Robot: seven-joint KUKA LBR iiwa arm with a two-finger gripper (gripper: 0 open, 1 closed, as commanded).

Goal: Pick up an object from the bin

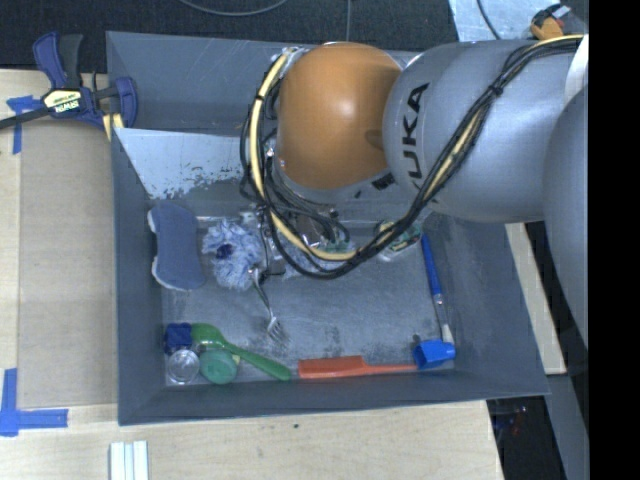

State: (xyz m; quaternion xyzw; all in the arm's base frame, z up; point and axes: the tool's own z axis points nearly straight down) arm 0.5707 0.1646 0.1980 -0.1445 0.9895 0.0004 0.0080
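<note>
The crumpled blue-and-white cloth wad (230, 251) just beside the gripper (267, 258) — whose opening I could not tell — looked light and soft, probably best pinched across a raised fold.

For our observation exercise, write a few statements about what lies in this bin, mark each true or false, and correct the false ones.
1. A green spoon lies near the lower-left corner of the bin. True.
2. The orange-red stick lies along the bin's upper wall. False: it lies along the lower wall, between the green spoon and a small blue block.
3. A blue oblong pad lies on the left, beside a crumpled blue-and-white cloth. True.
4. The blue pen lies on the bin's left side. False: it lies on the right side, its upper end under the arm.
</note>
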